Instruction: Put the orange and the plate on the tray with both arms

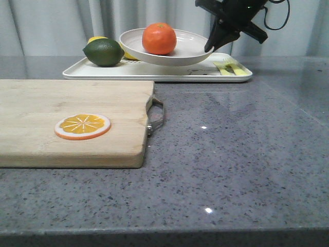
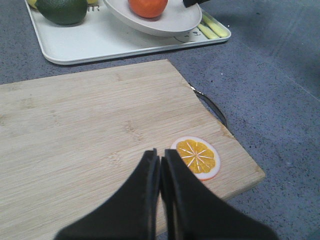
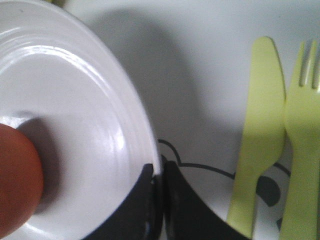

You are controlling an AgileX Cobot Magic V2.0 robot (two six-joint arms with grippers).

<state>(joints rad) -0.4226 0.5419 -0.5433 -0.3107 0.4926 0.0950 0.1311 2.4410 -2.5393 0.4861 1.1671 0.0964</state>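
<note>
Orange (image 1: 159, 38), round and bright, is carried inside the shallow off-white plate (image 1: 187, 55), which is pinched at its rim by the right gripper (image 3: 159, 172) above the white rectangular tray (image 1: 154, 73), seemingly for lowering. The left gripper (image 2: 160, 162) is closed empty over the wooden cutting board (image 2: 90, 135).

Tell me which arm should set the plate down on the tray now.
Right. The right gripper already pinches the plate rim over the tray, orange inside. The left gripper, jaws shut and empty, is over the cutting board.
</note>
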